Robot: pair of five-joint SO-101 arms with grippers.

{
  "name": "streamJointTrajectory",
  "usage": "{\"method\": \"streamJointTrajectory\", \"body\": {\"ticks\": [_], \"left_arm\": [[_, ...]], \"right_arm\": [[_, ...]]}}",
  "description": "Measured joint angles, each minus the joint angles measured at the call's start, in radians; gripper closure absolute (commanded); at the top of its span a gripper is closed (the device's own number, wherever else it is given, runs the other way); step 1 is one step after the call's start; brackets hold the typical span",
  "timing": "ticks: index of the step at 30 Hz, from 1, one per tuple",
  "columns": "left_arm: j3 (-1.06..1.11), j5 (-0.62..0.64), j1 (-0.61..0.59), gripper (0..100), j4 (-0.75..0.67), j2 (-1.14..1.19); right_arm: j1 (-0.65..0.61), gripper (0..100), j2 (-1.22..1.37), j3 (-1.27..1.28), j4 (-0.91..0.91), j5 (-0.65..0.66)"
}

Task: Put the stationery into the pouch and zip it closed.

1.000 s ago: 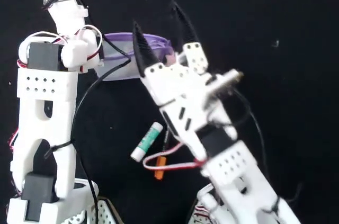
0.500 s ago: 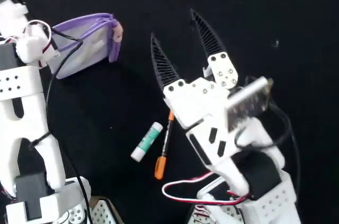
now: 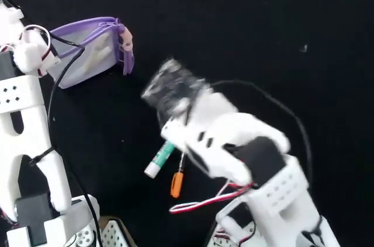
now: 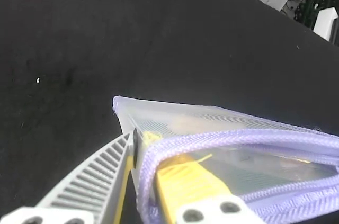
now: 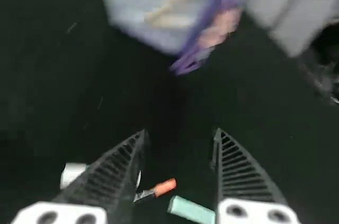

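The task is at an early stage, judging by what lies where. The pouch [image 3: 87, 45] sits in the upper left of the high view, its purple zip rim gaping, so the mouth is open and ready to take things. A pale shape shows through its clear side, but I cannot tell what it is. The glue stick [image 3: 159, 159] and the pen [image 3: 177, 178] lie on the black table [image 3: 263, 37], low and left of centre in the high view, side by side and almost touching. Neither is in the pouch. Both have yet to be picked up and put inside, and the zip is not yet drawn shut.

The left gripper [image 4: 142, 144] pinches the pouch at its rim. The grey finger is outside the clear wall and the yellow one is inside the mouth, with the purple edge clamped between them. It holds the pouch at the left edge of the high view.

The right gripper [image 5: 180, 133] is partly open and holds nothing. In its wrist view the pen's orange cap [image 5: 158, 188] and a teal block lie between the two fingers, near their bases, with the pouch [image 5: 153, 7] well beyond the tips. In the high view the right arm fills the lower middle, over the two items, with the pouch well apart to its upper left.
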Motion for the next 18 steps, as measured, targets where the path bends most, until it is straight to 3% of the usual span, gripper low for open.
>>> {"method": "streamJointTrajectory", "body": {"ticks": [9, 15, 18], "left_arm": [[0.002, 0.0, -0.002, 97, -0.005, 0.0], [0.005, 0.002, -0.052, 97, -0.029, 0.0], [0.008, 0.002, -0.084, 97, -0.041, 0.002]], "right_arm": [[-0.198, 82.3, 0.005, 0.256, 0.048, 0.414], [-0.216, 82.3, 0.005, 0.399, 0.048, 0.574], [-0.218, 82.3, 0.005, 0.443, 0.025, 0.594]]}}
